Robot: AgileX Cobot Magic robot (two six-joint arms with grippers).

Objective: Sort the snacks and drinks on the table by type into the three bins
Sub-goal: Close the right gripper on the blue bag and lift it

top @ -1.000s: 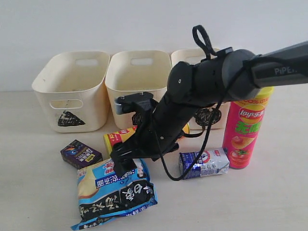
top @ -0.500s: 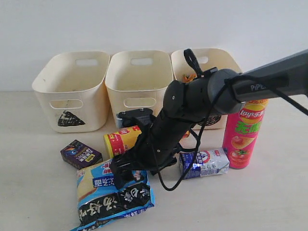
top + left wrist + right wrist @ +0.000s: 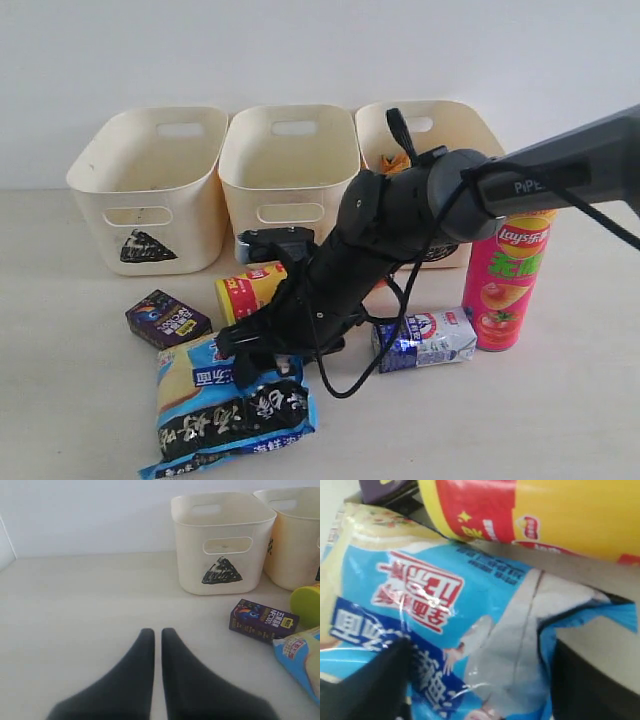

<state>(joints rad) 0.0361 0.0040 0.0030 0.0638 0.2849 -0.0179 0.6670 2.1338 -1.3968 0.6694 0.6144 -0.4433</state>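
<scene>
right gripper (image 3: 477,660) jaws spread wide, straddling blue-black-white bag (image 3: 225,415); yellow-orange tube (image 3: 248,288) at bag's 12 o'clock; left gripper (image 3: 157,642) pretty much closed, empty

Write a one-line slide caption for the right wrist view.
Open right jaws straddle the blue crinkly bag, the yellow-orange chip tube lying on its side beside it.

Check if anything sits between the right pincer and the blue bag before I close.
Nothing visible does. The right pincer straddles the blue bag, one finger on each side of its crinkled upper part. The yellow-orange tube lies on its side just beyond the bag, not in the gap.
</scene>
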